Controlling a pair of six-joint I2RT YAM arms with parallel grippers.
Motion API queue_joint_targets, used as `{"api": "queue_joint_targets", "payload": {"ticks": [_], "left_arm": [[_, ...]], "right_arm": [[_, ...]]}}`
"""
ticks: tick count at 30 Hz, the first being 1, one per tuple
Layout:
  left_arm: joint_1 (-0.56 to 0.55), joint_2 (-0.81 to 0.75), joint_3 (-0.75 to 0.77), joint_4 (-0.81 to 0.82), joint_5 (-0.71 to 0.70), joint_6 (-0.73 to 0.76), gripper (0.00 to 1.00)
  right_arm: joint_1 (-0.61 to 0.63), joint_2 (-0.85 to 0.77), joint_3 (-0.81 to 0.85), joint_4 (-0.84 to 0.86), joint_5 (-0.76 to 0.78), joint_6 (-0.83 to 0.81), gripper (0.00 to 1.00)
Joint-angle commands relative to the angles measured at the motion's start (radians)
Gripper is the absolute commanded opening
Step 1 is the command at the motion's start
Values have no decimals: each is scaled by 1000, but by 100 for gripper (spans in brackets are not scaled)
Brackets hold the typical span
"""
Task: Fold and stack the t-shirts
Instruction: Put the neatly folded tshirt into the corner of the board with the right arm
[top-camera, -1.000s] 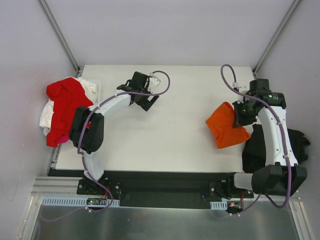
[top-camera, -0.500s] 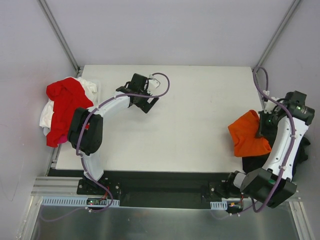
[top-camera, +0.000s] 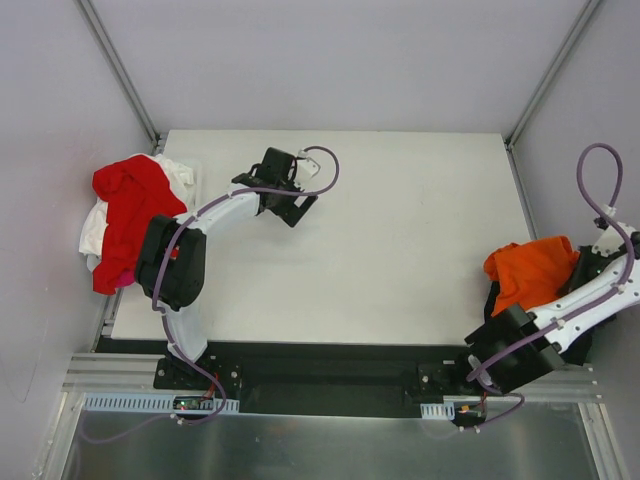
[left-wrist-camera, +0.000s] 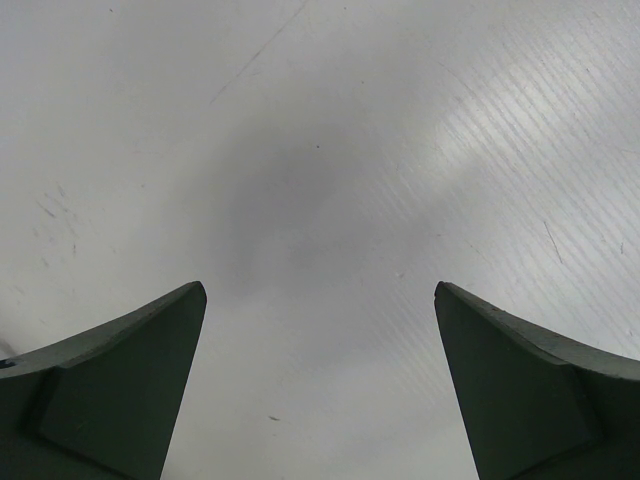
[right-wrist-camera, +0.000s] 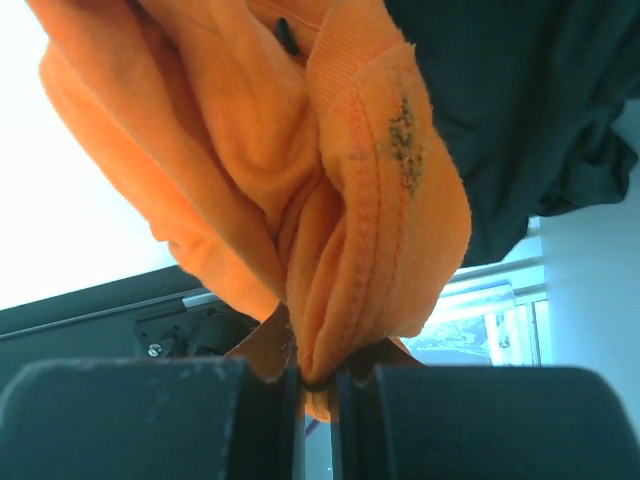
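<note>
1. The orange t-shirt (top-camera: 530, 275) is folded into a compact bundle. It is clamped in the right hand (right-wrist-camera: 318, 385) at the bench's (top-camera: 400, 200) right edge, over the black t-shirt (right-wrist-camera: 500, 100).
2. The left hand (top-camera: 285, 190) hovers over the bench just left of its middle, its fingers wide apart and holding nothing.
3. The red t-shirt (top-camera: 130, 205) and the white t-shirt (top-camera: 95, 230) lie heaped at the left edge.
4. The folded orange t-shirt is being brought onto the black one, so part of the task is done.

Black shirt (right-wrist-camera: 500, 120) partly behind orange shirt (right-wrist-camera: 240, 150) & cut at edge; white shirt (top-camera: 92, 232) mostly under red shirt (top-camera: 130, 205).
</note>
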Motion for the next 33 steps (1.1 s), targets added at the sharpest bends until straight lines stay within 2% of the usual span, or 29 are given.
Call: {"api": "queue_joint_targets", "payload": {"ticks": [1,11,19,23,28,30,33], "left_arm": [[-4,-38,-11,10,34,-7,99],[-5,-43,-20,11,51,-9,99],[-7,-43,-22,10,62,-15,99],[-5,-41,-28,8,65,-18,99],[-7,-37,-31,8,70,-19,99],[-7,-37,-31,11,68,-21,99],[-10,-37,-29,10,70,-22,99]], "right_arm": [[-95,69,15,-116,-74,-134,0],[-201,198,65,54,-5,-148,0],[-201,258,105,210,92,-108,1],[-197,267,92,234,96,-103,1],[-183,243,55,252,81,-111,29],[-178,228,44,252,69,-114,31],[-158,189,29,255,69,-117,58]]}}
